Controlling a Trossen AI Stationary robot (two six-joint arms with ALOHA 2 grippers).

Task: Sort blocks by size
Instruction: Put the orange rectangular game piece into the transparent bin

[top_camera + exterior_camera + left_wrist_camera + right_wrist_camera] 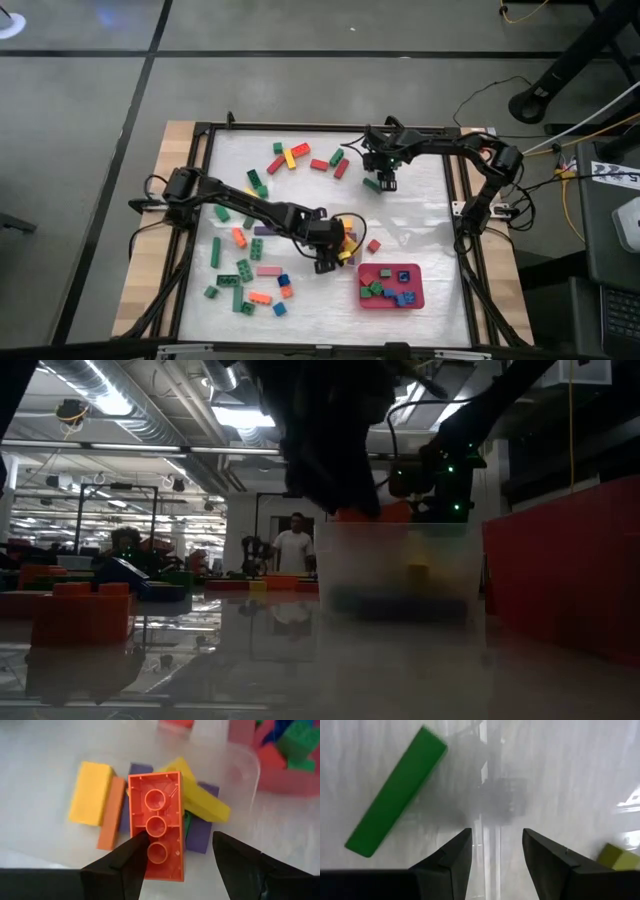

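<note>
In the high view, the blocks (247,240) are seen scattered over the white table (420,210), most of them on its left half and a few near the far edge. A red tray (419,298) with several short blocks in it lies near the front right. The left pincer (333,252) is positioned over the clear tub (349,238) close to the table's middle, while the right pincer (384,181) hangs over the far middle, just beside a green bar.

In the low view, the frosted tub (400,575) is seen in the middle, with dark arm parts above it. An orange block (82,620) stands on the left, and a person (294,548) is visible in the room behind.

In the left wrist view, an orange bar (157,822) is shown underside up between the widely parted fingers (125,865); one finger lies against its edge, the other stands clear, so no firm grip can be told. Beneath it, yellow, orange and purple bars lie in the tub.

In the right wrist view, the fingers (451,859) are shown partly open with nothing between them, over bare table. A green bar (395,792) lies tilted near them, and a yellow block (618,857) shows at the edge.
</note>
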